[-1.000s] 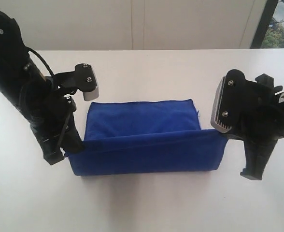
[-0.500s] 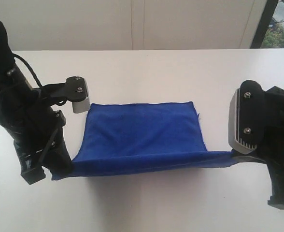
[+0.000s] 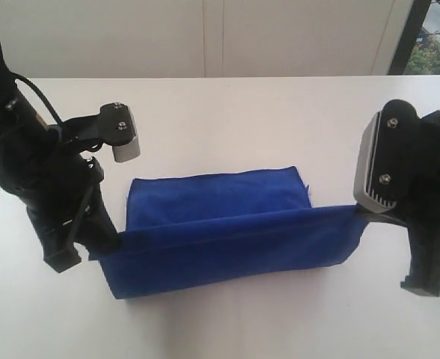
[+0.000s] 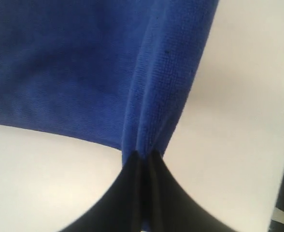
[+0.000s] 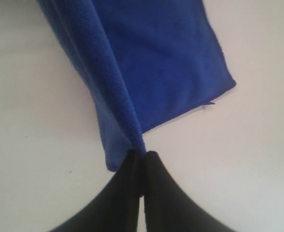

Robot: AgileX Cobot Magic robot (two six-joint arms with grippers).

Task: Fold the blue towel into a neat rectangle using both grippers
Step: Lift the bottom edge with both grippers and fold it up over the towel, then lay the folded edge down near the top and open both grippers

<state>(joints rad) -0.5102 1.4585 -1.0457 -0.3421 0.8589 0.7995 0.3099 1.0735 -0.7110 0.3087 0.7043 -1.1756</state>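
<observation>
In the exterior view, the blue towel (image 3: 227, 224) lay near the middle of the white table (image 3: 280, 112). Its far part was flat on the surface, and its near part was raised as a band strung between the left gripper (image 3: 109, 241) at the left end and the right gripper (image 3: 360, 215) at the right end, each clamped on the cloth. By my reading the first fold was only half made: the lifted band had not been laid over, and flattening and any further fold remained. No lettering on the arms was legible there. In the left wrist view, the left gripper (image 4: 142, 158) had its fingers pressed together on a pinched pleat of the blue towel (image 4: 84, 72). In the right wrist view, the right gripper (image 5: 142, 155) likewise pinched an edge of the blue towel (image 5: 156, 58), and a tiny tag (image 5: 208, 103) at one corner was too small to read.
</observation>
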